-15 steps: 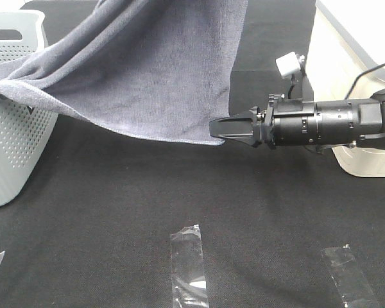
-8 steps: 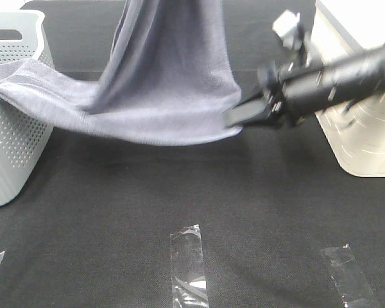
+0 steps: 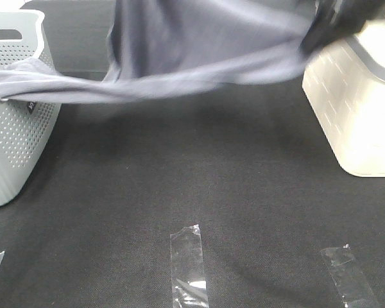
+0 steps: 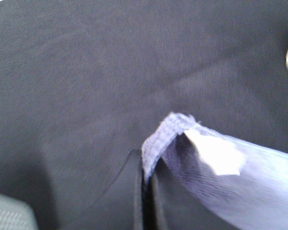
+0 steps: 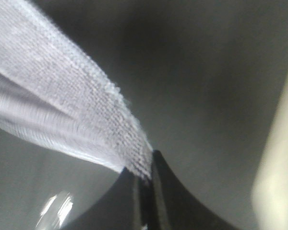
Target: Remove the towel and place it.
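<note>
Sagging above the table (image 3: pixel 179 186), one end draped on the grey basket (image 3: pixel 13 160), the towel (image 3: pixel 199 58) looks soft and light; left gripper (image 4: pixel 145 184) and right gripper (image 5: pixel 145 184) each pinch its hem, judged the soundest hold.

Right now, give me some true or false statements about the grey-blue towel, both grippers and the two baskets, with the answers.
1. One end of the slate grey-blue microfibre towel lies over the rim of the grey perforated plastic basket. True.
2. The right gripper is open and empty. False: it is shut on an edge of the towel.
3. The left gripper is pinching an edge of the towel. True.
4. The towel lies flat on the black table cover. False: it is stretched in the air above the cover, between the grey basket and the cream plastic basket.
</note>
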`<state>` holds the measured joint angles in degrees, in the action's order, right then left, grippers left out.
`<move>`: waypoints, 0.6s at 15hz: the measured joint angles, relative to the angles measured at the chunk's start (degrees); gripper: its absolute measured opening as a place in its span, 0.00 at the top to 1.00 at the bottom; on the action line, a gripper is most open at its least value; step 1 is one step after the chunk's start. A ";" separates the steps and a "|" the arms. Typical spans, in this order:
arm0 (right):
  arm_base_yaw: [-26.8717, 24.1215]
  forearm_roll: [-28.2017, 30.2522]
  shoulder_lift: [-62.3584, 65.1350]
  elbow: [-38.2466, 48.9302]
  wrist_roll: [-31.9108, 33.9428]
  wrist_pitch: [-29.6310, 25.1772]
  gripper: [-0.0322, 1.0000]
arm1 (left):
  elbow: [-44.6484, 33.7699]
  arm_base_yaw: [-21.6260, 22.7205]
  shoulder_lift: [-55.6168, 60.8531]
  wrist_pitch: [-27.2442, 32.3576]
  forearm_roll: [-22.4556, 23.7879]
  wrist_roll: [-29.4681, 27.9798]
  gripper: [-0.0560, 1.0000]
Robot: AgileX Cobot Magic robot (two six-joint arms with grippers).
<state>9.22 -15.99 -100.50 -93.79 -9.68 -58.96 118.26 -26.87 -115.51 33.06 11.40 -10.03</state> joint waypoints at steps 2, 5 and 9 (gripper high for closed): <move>0.00 2.92 -1.26 -10.89 1.03 0.69 0.97 | 3.44 0.17 0.00 -6.25 -0.11 0.00 0.95; 0.00 3.61 -1.55 -26.41 -0.86 7.28 0.97 | 12.43 0.52 0.00 -11.52 0.97 0.00 0.95; 0.00 1.43 -1.49 -33.06 -5.84 12.26 0.97 | 18.51 0.57 0.29 -13.41 5.84 0.00 0.95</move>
<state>9.22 -14.55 -101.99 -126.85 -15.53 -46.70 136.77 -26.30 -115.22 19.65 17.25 -10.03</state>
